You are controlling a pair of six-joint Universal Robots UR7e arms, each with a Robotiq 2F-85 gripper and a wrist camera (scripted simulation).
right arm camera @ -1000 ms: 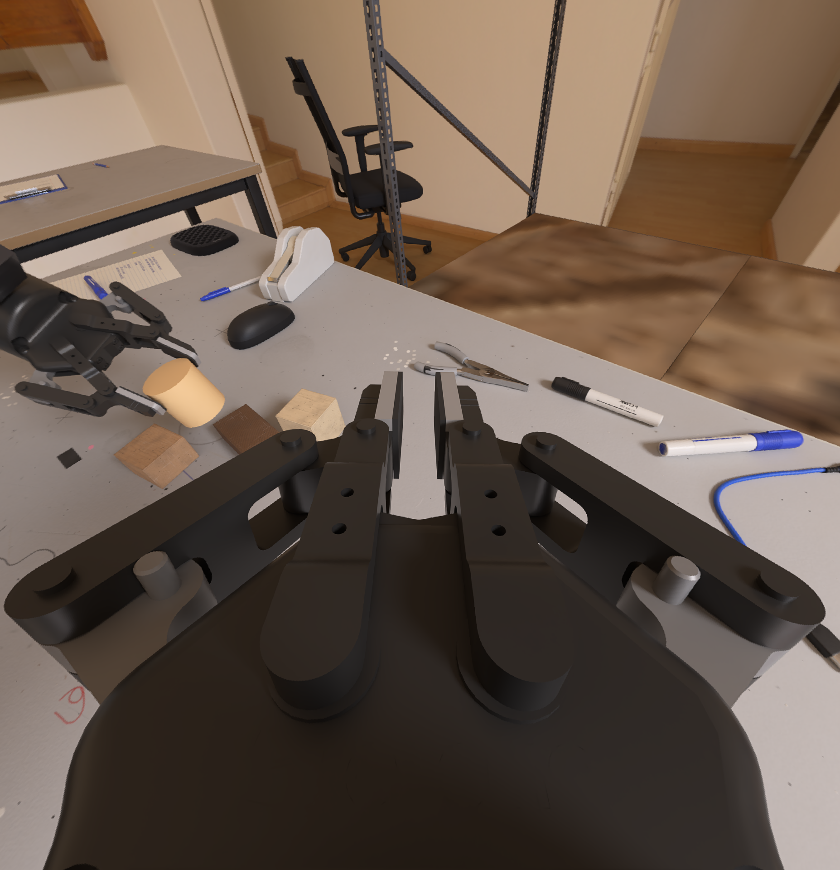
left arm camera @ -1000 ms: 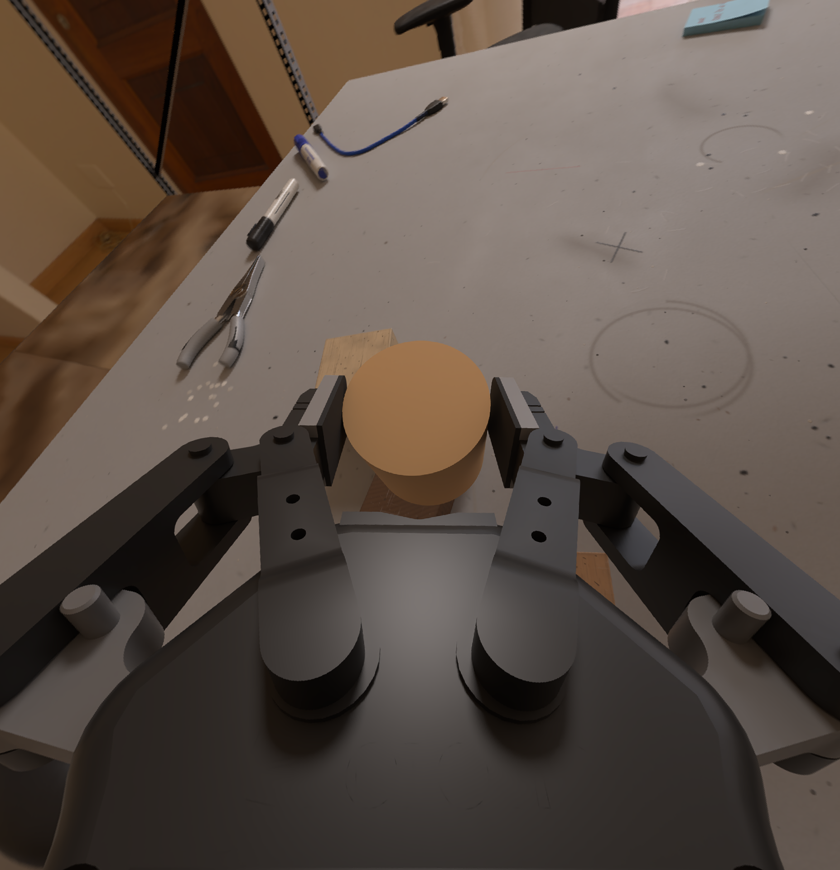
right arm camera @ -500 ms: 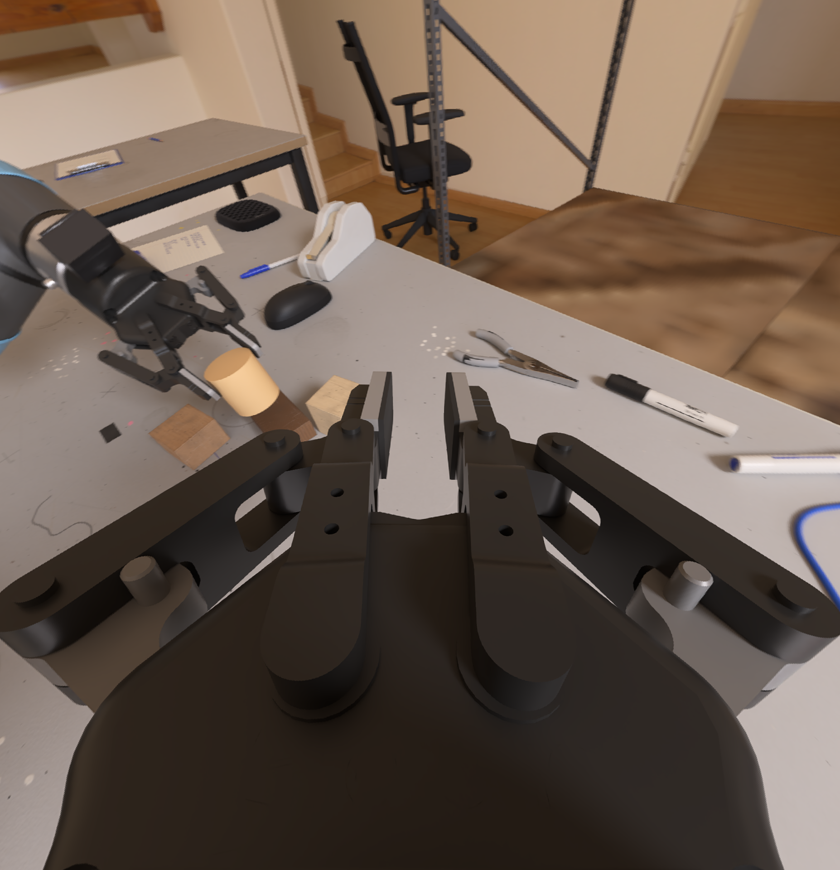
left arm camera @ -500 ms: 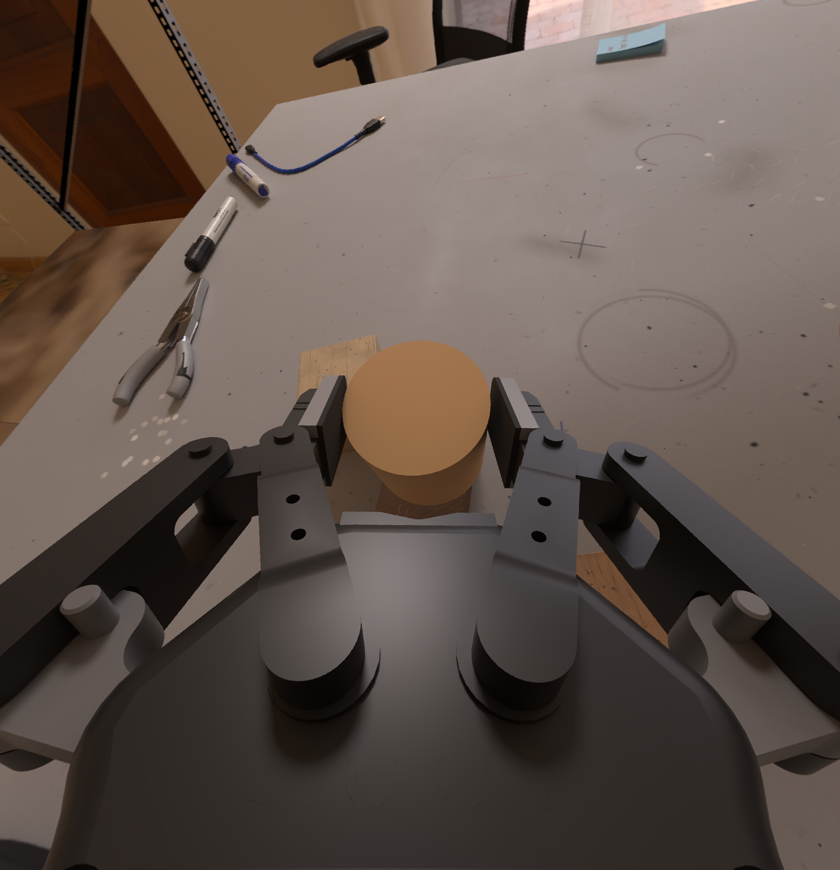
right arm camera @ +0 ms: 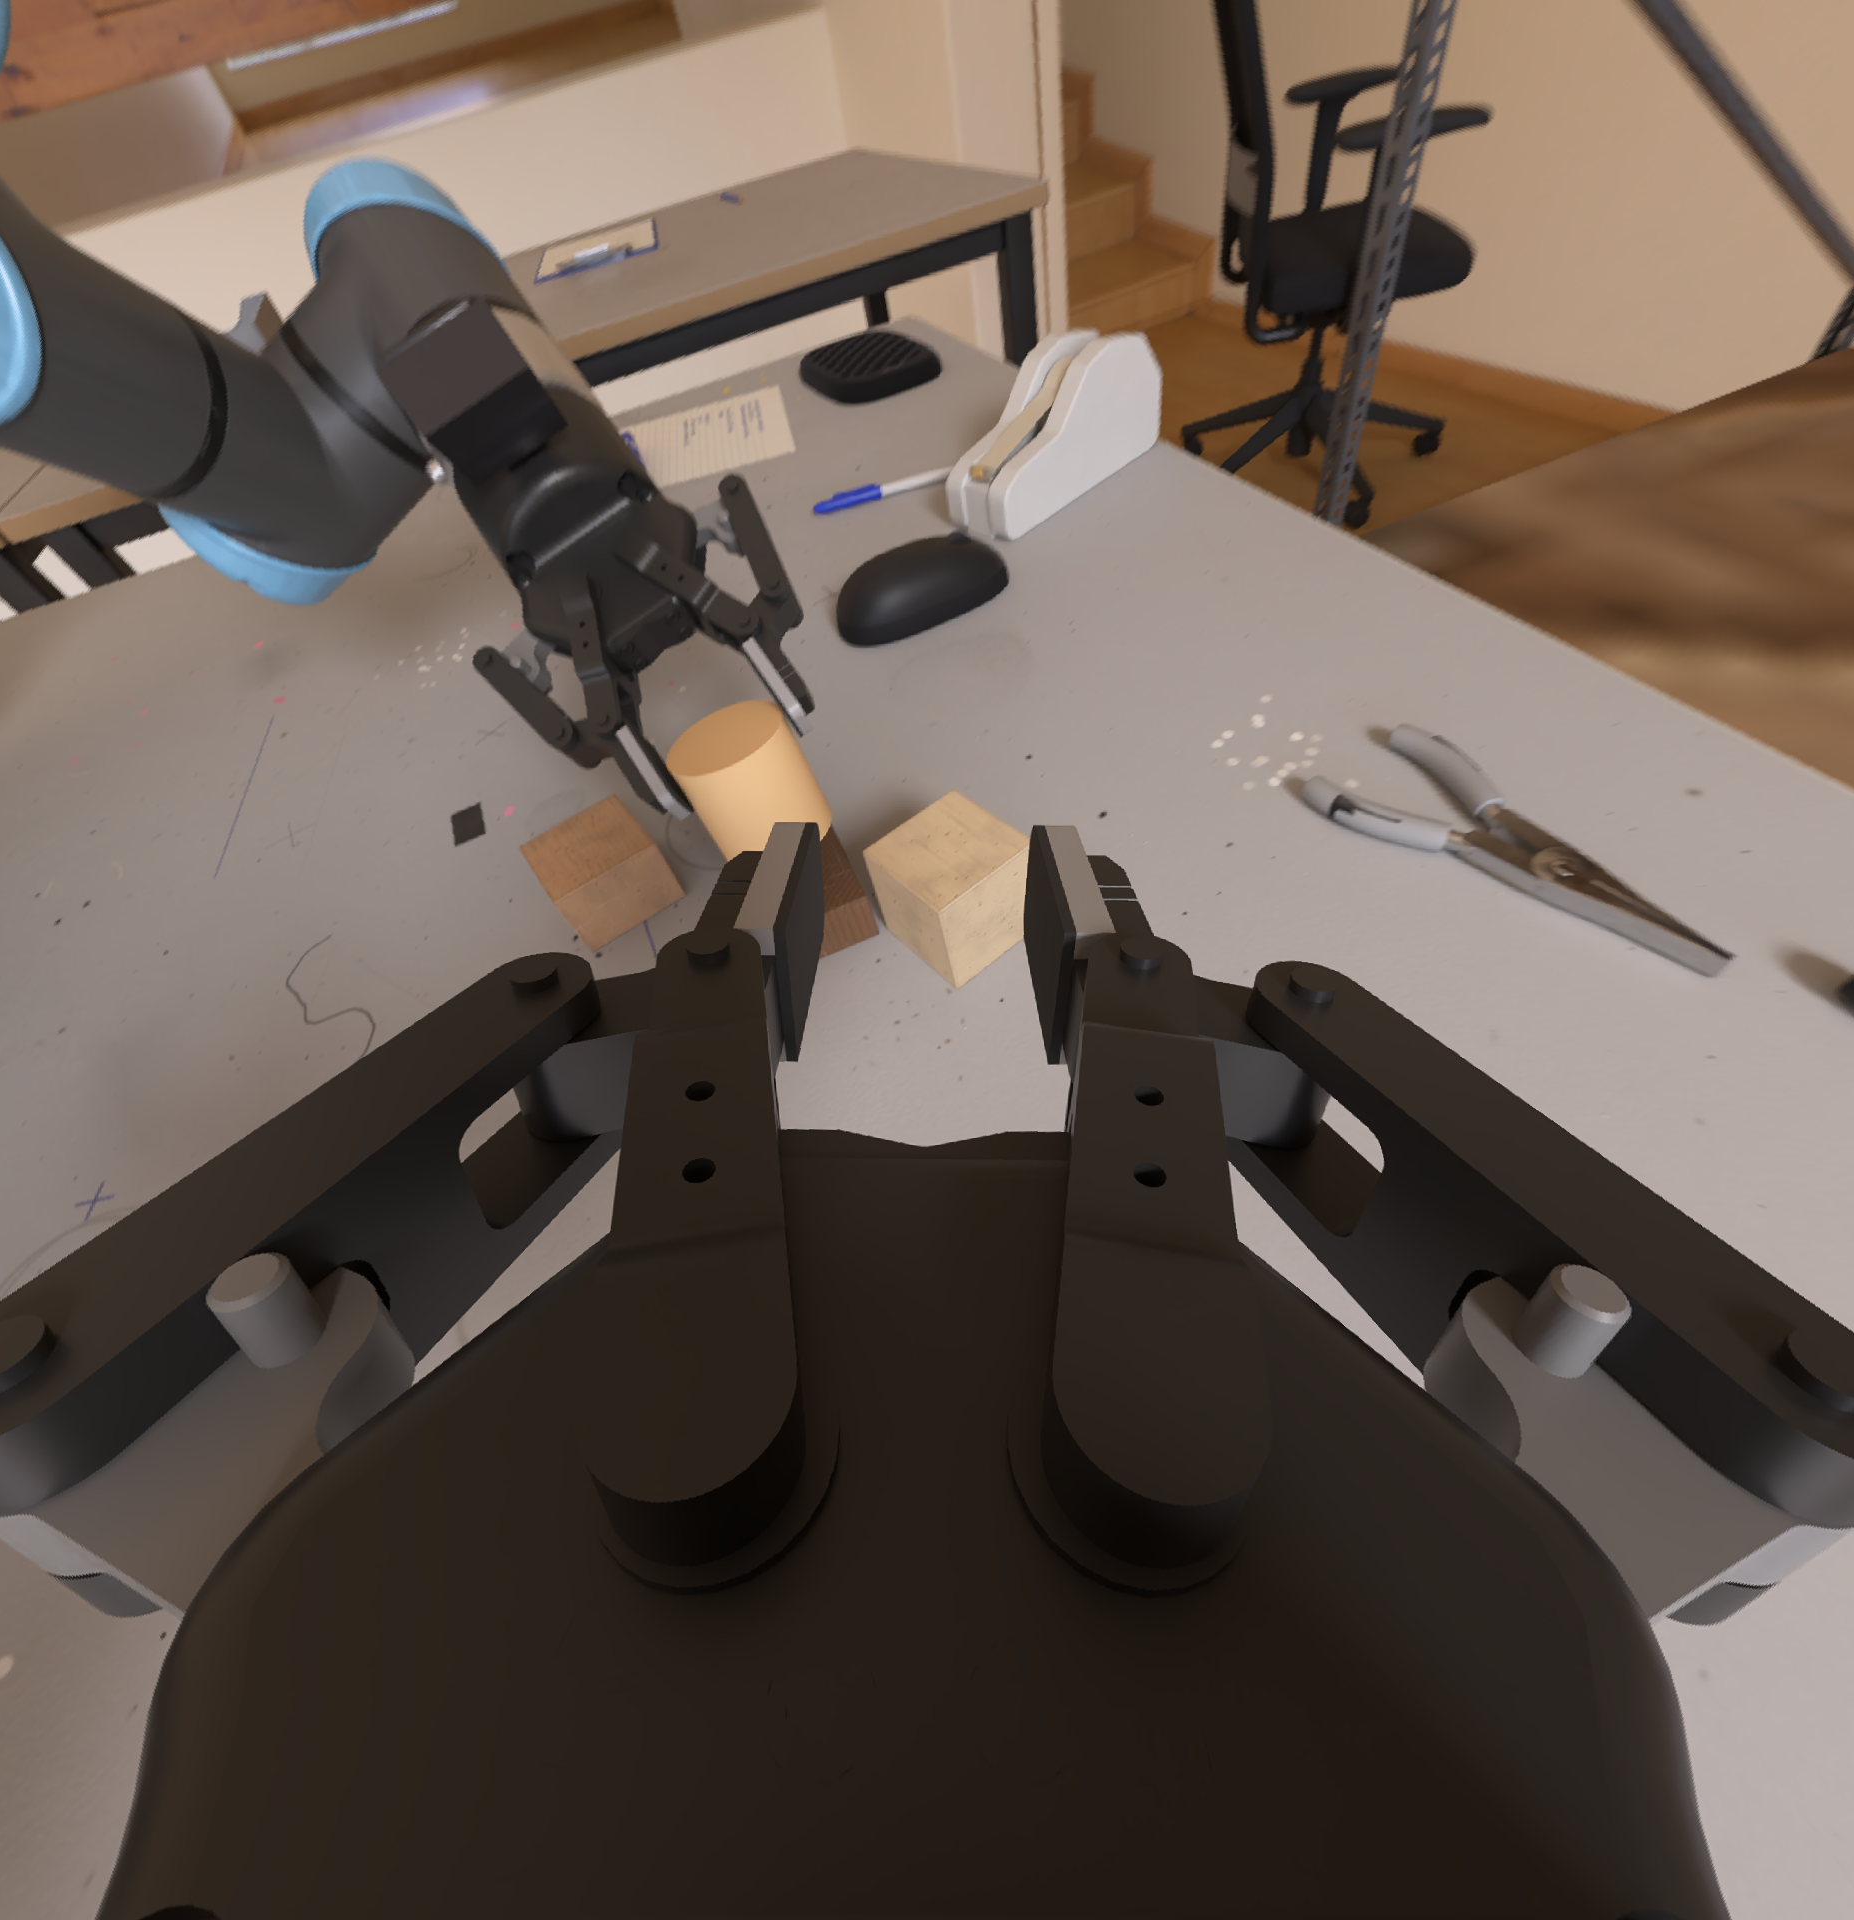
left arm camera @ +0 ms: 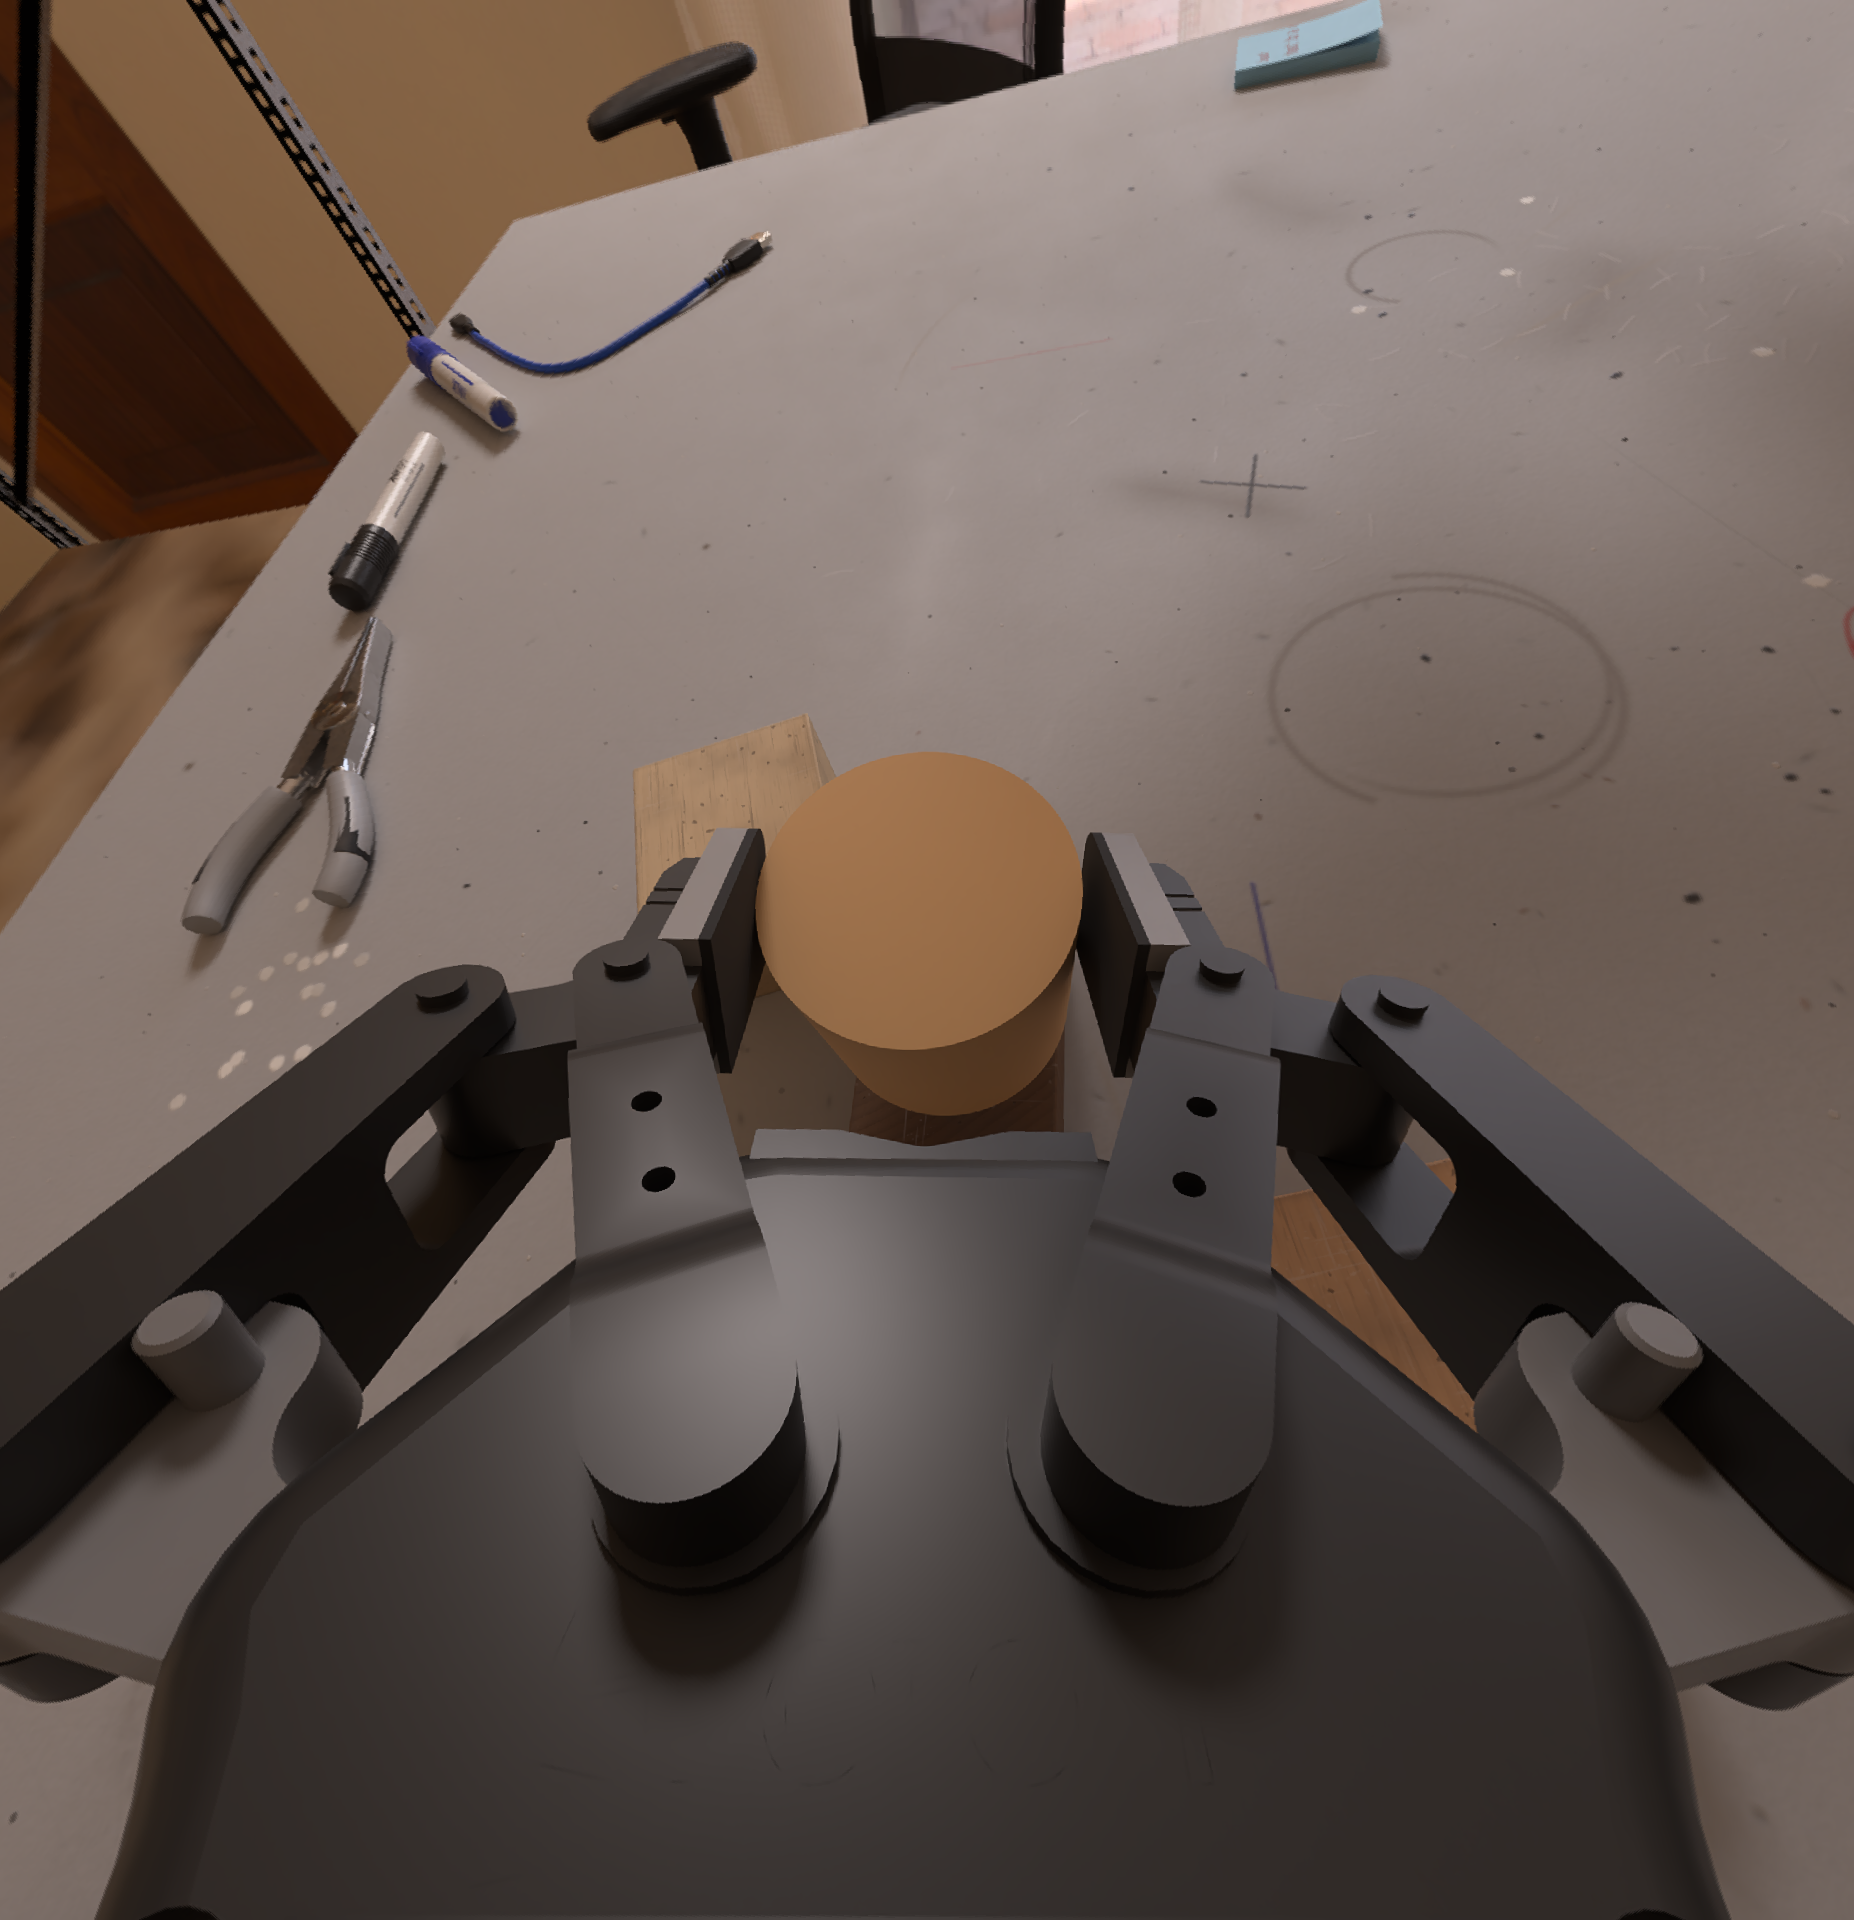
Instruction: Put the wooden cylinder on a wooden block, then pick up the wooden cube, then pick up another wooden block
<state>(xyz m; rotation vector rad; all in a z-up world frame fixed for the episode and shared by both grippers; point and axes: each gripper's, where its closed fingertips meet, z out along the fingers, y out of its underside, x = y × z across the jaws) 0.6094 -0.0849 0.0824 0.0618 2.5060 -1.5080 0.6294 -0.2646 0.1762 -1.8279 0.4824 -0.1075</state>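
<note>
Left tool [left arm camera: 918,940] pinching the wooden cylinder [left arm camera: 918,904] between its pads, one pad on each side of the curved wall, the flat end face turned toward the wrist camera. Seen from the right wrist view, the cylinder [right arm camera: 746,774] hangs tilted directly above the dark wooden block [right arm camera: 845,894], which lies on the grey surface [right arm camera: 1214,1039] between a mid-brown wooden block [right arm camera: 601,868] and the pale wooden cube [right arm camera: 949,883]; whether the cylinder's lower end already touches the dark block cannot be told. Right tool [right arm camera: 912,935] spread and empty, poised above the surface with the cube showing between its fingers. The step in hand appears to be the placement of the cylinder. To do it well, the cylinder should probably be brought upright so that its flat end meets the block squarely, centred on the block's narrow top, and lowered until contact before the pads part; release from a tilt risks the cylinder rolling off toward the cube or the neighbouring block. Pliers [right arm camera: 1505,831] and a black mouse [right arm camera: 918,587] lie well apart from the work.
</note>
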